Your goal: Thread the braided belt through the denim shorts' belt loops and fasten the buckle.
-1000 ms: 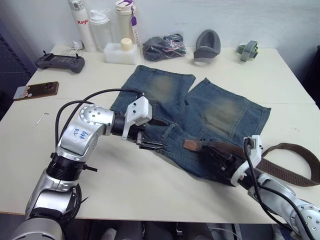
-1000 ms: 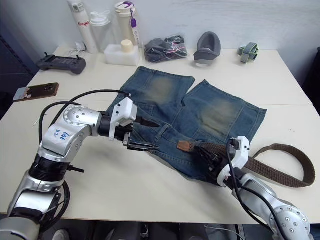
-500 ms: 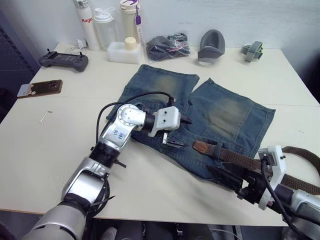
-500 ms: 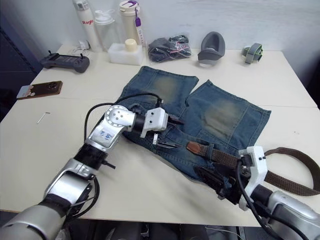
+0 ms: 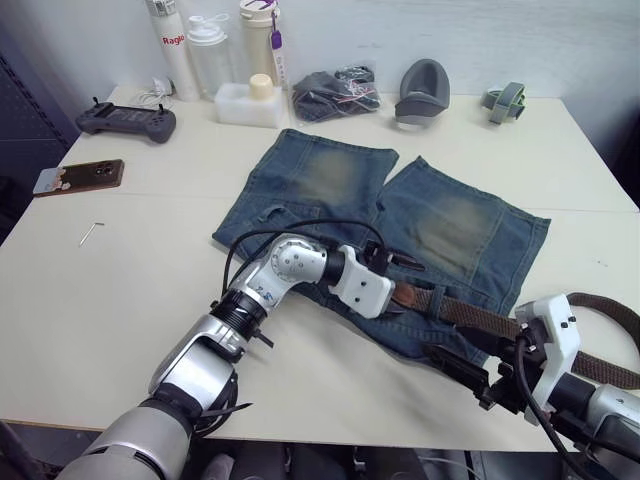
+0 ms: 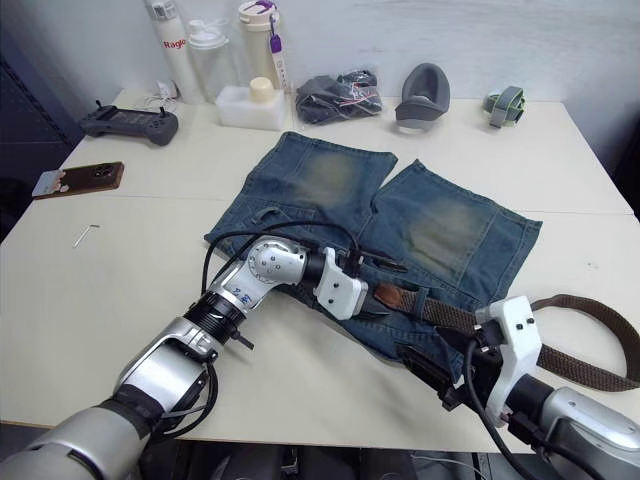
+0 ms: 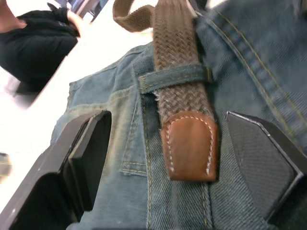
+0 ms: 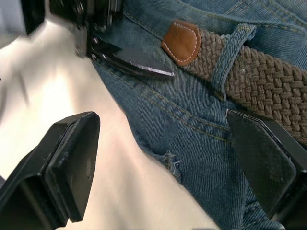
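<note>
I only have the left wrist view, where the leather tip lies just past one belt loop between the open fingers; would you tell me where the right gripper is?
Observer: The right gripper is open and empty, at the near edge of the denim shorts, to the robot's right of the leather tip.
Operator: Thank you. Where does the rest of the belt run?
Observer: The braided belt leaves the shorts on the robot's right and curves round in a loop on the table.
</note>
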